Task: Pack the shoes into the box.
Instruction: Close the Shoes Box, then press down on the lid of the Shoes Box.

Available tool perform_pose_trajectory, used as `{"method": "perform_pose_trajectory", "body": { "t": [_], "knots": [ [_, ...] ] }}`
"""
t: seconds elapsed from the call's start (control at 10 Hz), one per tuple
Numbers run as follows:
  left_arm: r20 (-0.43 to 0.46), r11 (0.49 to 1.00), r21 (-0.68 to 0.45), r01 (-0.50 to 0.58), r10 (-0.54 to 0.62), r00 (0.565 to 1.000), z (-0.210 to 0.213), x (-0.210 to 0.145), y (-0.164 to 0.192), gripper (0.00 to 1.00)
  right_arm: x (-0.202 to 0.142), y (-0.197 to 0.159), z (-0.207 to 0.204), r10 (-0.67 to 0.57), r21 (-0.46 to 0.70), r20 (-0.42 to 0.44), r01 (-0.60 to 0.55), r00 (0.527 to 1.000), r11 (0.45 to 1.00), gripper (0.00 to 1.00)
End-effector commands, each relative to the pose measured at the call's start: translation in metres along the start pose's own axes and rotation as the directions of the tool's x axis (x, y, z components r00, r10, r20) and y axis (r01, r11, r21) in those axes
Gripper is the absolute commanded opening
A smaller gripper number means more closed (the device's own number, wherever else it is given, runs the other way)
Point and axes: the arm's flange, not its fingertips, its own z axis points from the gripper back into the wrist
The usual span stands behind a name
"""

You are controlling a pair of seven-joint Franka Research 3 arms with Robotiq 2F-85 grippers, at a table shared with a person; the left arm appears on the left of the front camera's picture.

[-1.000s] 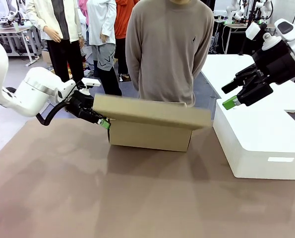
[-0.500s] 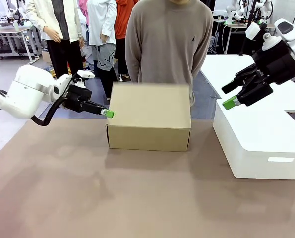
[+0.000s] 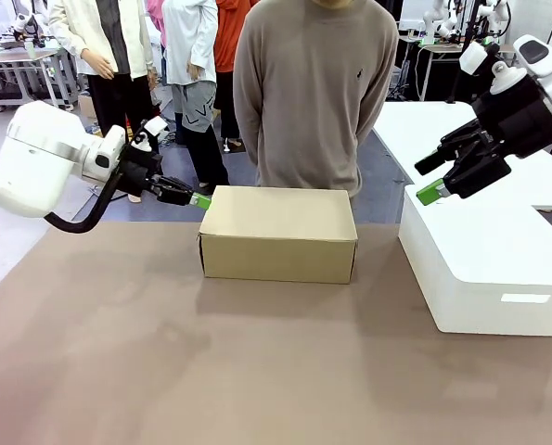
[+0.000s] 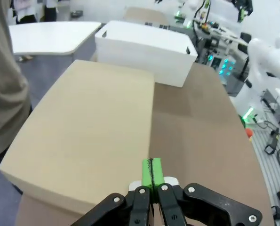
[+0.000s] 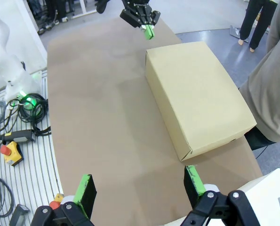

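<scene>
Left arm: it came in from the left side and reached toward the middle, held up above the counter (image 3: 164, 371).
Left claw (image 3: 201, 201): its two green fingers were pressed flat together with nothing between them. The tip was just beside the far left corner of the box (image 3: 277, 232), up at the height of the lid. I could not tell if it touched the box.
Left claw from its own camera: the green fingers (image 4: 152, 172) looked like one thin strip, right at the edge of the box lid.
Right arm: it came in from the right side and was held up high over the white box (image 3: 484, 269).
Right claw (image 5: 142, 188): its fingers stood wide apart and held nothing. In the front view it hung well away from the brown box, to the right of it.
The box: a brown cardboard box, long and low, with its lid shut flat. It sat on the far middle part of the counter, right in front of the person (image 3: 313, 93).
Box sides: plain brown all over, with sharp corners. No shoes to pack could be seen.
White box: bigger, with round corners, on the right side of the counter, near the brown box but apart from it.
Writing: the brown box had none that I could see. The white box had a handle hole in its near side.
Person: stood at the far side in a grey-brown sweater, close behind the brown box.
</scene>
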Motion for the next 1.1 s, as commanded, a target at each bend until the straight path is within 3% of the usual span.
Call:
{"method": "perform_pose_trajectory", "body": {
  "t": [0.0,1.0],
  "knots": [
    [0.023,0.999,-0.03,-0.01,0.011,1.0,-0.0008,-0.0015,0.0027,0.0,0.0012,-0.0025,-0.0018,0.021,0.011,0.034,-0.021,0.999,1.0,1.0],
    [0.023,0.999,-0.03,-0.01,0.011,1.0,-0.0008,-0.0015,0.0027,0.0,0.0012,-0.0025,-0.0018,0.021,0.011,0.034,-0.021,0.999,1.0,1.0]
  ]
}}
